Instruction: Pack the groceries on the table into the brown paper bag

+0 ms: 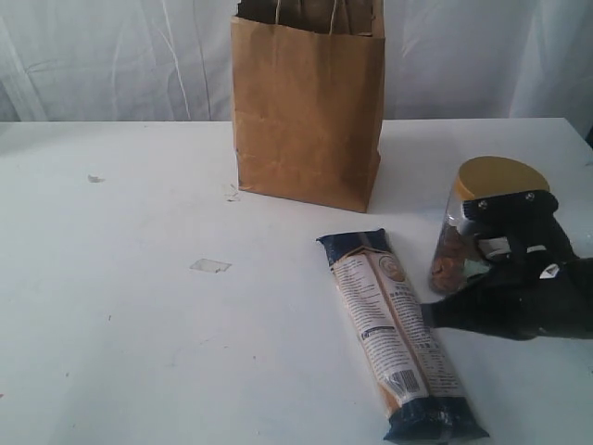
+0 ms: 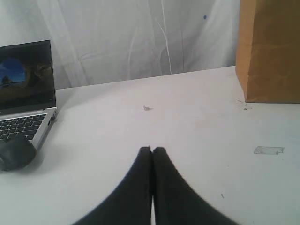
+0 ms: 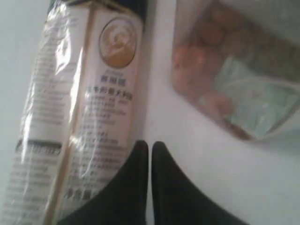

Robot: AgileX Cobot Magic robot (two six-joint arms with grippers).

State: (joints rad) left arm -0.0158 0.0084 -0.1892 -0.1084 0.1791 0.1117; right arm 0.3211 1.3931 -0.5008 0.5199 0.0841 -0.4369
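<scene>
The tall brown paper bag (image 1: 306, 111) stands upright at the back of the white table (image 1: 139, 324); its side also shows in the left wrist view (image 2: 272, 51). The long pasta packet (image 1: 394, 334) lies flat in front of it. To its right stands the gold-lidded clear jar (image 1: 496, 178). My right gripper (image 1: 428, 313) is shut and empty, low in front of the jar, its tips between the pasta packet (image 3: 79, 93) and the jar (image 3: 234, 79). My left gripper (image 2: 152, 150) is shut and empty over bare table. The bottle, can, carton and pouch are out of view.
A laptop (image 2: 26, 93) and a dark mouse (image 2: 14, 154) sit at the table's far left edge. A small clear scrap of tape (image 1: 210, 266) lies left of the pasta packet. A white curtain hangs behind the table.
</scene>
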